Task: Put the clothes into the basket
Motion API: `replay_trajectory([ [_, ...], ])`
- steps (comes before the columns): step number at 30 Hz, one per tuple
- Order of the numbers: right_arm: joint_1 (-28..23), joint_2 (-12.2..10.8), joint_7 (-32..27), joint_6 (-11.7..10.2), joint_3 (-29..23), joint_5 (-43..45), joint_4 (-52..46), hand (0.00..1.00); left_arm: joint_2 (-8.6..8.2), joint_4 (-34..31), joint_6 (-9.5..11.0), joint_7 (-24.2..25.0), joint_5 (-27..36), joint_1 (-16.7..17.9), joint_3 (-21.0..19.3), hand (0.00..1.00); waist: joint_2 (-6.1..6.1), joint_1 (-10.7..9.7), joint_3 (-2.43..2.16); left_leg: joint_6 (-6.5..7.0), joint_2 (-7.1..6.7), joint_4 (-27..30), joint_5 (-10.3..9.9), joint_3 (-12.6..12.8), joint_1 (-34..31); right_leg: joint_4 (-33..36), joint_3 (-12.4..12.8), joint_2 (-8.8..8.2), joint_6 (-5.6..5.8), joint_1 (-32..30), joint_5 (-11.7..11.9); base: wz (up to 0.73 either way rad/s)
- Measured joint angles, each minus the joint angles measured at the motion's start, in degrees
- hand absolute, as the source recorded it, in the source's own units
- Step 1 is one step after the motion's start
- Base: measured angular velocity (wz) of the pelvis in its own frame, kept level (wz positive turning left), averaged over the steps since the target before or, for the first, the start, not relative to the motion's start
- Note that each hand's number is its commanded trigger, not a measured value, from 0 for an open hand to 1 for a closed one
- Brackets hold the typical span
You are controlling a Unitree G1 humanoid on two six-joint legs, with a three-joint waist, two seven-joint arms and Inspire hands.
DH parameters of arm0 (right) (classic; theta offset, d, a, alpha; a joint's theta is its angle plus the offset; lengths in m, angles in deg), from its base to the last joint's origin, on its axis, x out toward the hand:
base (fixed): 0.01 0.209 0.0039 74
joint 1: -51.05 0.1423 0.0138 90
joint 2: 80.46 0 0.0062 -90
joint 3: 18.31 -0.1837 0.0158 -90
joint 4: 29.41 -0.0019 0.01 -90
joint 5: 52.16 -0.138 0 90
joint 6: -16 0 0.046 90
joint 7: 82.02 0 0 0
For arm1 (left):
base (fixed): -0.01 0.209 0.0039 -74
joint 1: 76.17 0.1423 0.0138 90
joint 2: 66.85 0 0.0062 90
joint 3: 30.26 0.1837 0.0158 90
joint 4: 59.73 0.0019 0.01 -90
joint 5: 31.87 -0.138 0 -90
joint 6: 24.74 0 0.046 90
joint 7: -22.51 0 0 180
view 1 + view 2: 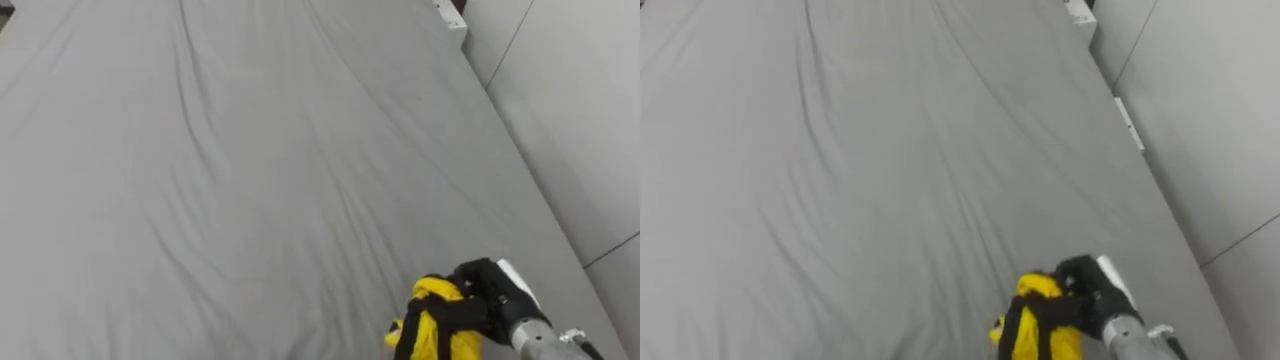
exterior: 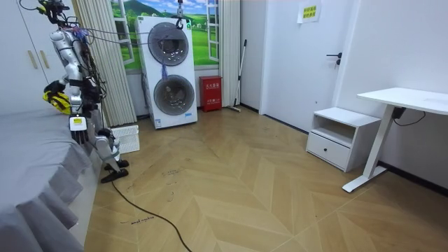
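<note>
A yellow garment (image 1: 432,325) with black parts is bunched at the near right of the grey bed (image 1: 250,150). My right hand (image 1: 495,290) comes in from the lower right and is shut on it, dark fingers curled round the cloth. In the room view I stand at the bedside on the room view's left, with the yellow garment (image 2: 56,96) held up at chest height over the bed's edge. A white slatted basket (image 2: 126,138) stands on the floor just behind my feet, towards the room view's right.
The bedsheet is wrinkled and bare ahead of me. A pale wall (image 1: 580,110) runs along the bed's right side. Stacked washing machines (image 2: 171,73), a red box (image 2: 211,93), a white nightstand (image 2: 343,136) and a desk (image 2: 406,101) stand around the wooden floor.
</note>
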Motion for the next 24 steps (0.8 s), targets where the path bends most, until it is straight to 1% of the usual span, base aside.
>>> replay_trajectory([
  [2,0.01,-0.01,-0.52,0.00,-1.02,-2.31,-2.01,1.00,-0.17,0.02,-0.46,-0.01,-0.82,0.07,-0.81,0.00,-0.01,-0.04,-0.01,0.00,0.01,-0.02,0.00,0.44,0.48,0.08,0.51,0.08,0.01,0.23,-0.01,-0.09],
  [4,-0.03,-0.02,-0.49,0.51,-2.25,-4.31,-4.27,1.00,-0.58,0.07,-0.79,-0.22,-1.88,0.29,-1.63,0.00,0.07,-0.31,-0.03,0.00,0.03,0.00,0.00,0.96,0.70,0.04,1.13,0.14,0.01,0.32,0.00,-0.11],
  [5,0.05,-0.01,-0.50,1.02,-3.33,-5.53,-6.02,1.00,-0.66,0.09,-1.45,-0.35,-2.63,0.38,-2.08,0.00,0.10,-1.10,-0.07,0.00,-0.05,-0.02,0.00,0.94,0.72,0.03,1.14,0.11,0.02,0.37,-0.01,-0.06],
  [6,0.12,-0.02,-0.67,1.16,-4.85,-6.89,-7.21,1.00,-0.91,0.09,-2.10,-0.38,-3.15,0.41,-3.08,0.00,0.10,-1.48,-0.08,0.00,-0.04,-0.08,0.00,1.11,0.95,0.13,1.40,0.11,0.04,0.46,0.01,-0.05],
  [7,0.22,-0.02,-0.96,1.18,-5.72,-7.31,-7.73,1.00,-1.09,0.06,-2.50,-0.38,-3.51,0.48,-3.79,0.00,0.05,-1.87,-0.11,0.00,-0.05,-0.09,0.00,1.19,1.02,0.26,1.44,0.10,0.05,0.51,0.03,-0.05],
  [8,0.32,-0.01,-1.65,1.20,-7.45,-8.09,-8.81,1.00,-1.14,0.01,-3.21,-0.41,-3.97,0.54,-4.50,0.00,0.03,-2.82,-0.12,0.00,-0.06,-0.14,0.00,1.23,1.04,0.40,1.45,0.09,0.06,0.48,0.04,-0.06],
  [9,0.50,-0.02,-2.37,1.19,-9.17,-8.95,-9.45,1.00,-1.16,0.02,-4.08,-0.43,-4.49,0.59,-5.07,0.00,-0.03,-3.30,-0.14,0.00,-0.04,-0.21,0.00,1.44,1.15,0.41,1.82,0.13,0.05,0.41,0.05,-0.11],
  [11,0.57,-0.02,-3.19,1.25,-11.25,-9.26,-9.49,1.00,-1.32,0.03,-4.83,-0.75,-4.56,0.97,-5.75,0.00,-0.21,-3.41,-0.17,-0.01,0.03,-0.25,0.00,2.10,1.69,0.62,2.71,0.19,0.02,0.44,0.07,-0.30],
  [12,0.57,-0.07,-3.75,1.36,-12.33,-9.26,-9.49,1.00,-1.48,0.04,-5.11,-0.99,-4.56,1.33,-6.15,0.00,-0.28,-3.67,-0.13,-0.01,0.10,-0.30,0.00,3.04,2.08,0.90,3.23,0.20,0.02,0.42,0.06,-0.32],
  [14,0.56,-0.19,-4.14,2.01,-13.99,-9.26,-9.50,1.00,-1.51,0.06,-5.41,-1.10,-4.56,1.75,-6.89,0.00,-0.54,-4.38,0.00,-0.01,0.22,-0.30,0.00,3.85,2.21,0.96,4.38,0.38,0.02,0.20,0.06,-0.26],
  [15,0.39,-0.20,-4.49,2.55,-14.91,-9.19,-9.49,1.00,-1.52,0.06,-5.47,-1.12,-4.61,2.04,-7.59,0.00,-0.81,-4.83,0.02,-0.02,0.33,-0.30,0.00,4.53,2.17,0.98,4.72,0.42,0.00,-0.05,0.08,-0.23],
  [16,0.25,-0.20,-4.69,2.71,-15.25,-9.26,-9.50,1.00,-1.51,0.06,-5.49,-1.20,-4.63,2.21,-7.85,0.00,-0.93,-5.21,0.01,-0.02,0.35,-0.30,0.00,4.67,2.15,0.98,5.02,0.49,0.00,-0.21,0.07,-0.20],
  [17,0.00,-0.33,-4.84,2.88,-15.86,-9.39,-9.47,1.00,-1.51,0.05,-5.58,-1.28,-4.77,2.76,-8.19,0.00,-1.00,-6.20,-0.04,-0.06,0.46,-0.31,-0.03,5.19,2.23,0.97,5.98,0.76,0.00,-0.38,0.07,-0.28],
  [18,-0.65,-0.42,-4.95,2.90,-16.39,-9.71,-9.46,1.00,-1.51,0.12,-6.19,-1.42,-5.01,2.94,-8.24,0.00,-1.03,-6.32,-0.02,-0.12,0.65,-0.32,-0.07,6.55,2.54,1.06,7.31,1.01,-0.03,-0.52,0.21,-0.36],
  [19,-1.06,-0.46,-4.94,2.97,-16.52,-9.74,-9.42,1.00,-1.51,0.20,-6.65,-1.58,-5.05,2.96,-8.24,0.00,-1.04,-6.40,-0.01,-0.12,0.72,-0.33,-0.07,7.12,2.72,1.08,7.86,1.11,-0.03,-0.57,0.33,-0.46],
  [20,-1.60,-0.66,-4.88,3.07,-16.72,-9.76,-8.86,1.00,-1.64,0.86,-7.22,-1.97,-5.20,2.97,-8.14,0.00,-1.03,-7.13,-0.01,-0.12,0.85,-0.32,-0.06,8.02,2.96,1.03,8.70,1.31,-0.06,-0.60,0.55,-0.36],
  [21,-2.29,-1.47,-4.93,3.26,-17.61,-9.76,-8.62,1.00,-1.80,1.20,-7.84,-2.17,-6.39,2.97,-8.11,0.00,-1.01,-8.21,0.00,-0.14,1.02,-0.32,-0.08,9.17,2.96,1.03,9.23,1.47,-0.04,-0.83,0.69,-0.32],
  [22,-2.65,-1.82,-5.04,3.30,-18.10,-9.79,-8.41,1.00,-1.85,1.41,-8.16,-2.29,-6.68,2.97,-8.12,0.00,-0.96,-8.66,0.01,-0.22,1.19,-0.32,-0.13,10.06,2.94,1.04,9.70,1.63,-0.04,-0.99,0.80,-0.36],
  [24,-3.09,-1.87,-6.13,3.68,-18.59,-9.77,-6.62,1.00,-1.86,2.41,-9.16,-2.53,-7.38,2.99,-8.25,0.00,-0.75,-9.53,0.08,-0.63,1.95,-0.32,-0.40,13.04,2.98,1.14,12.17,2.50,-0.14,-1.93,1.58,-0.56],
])
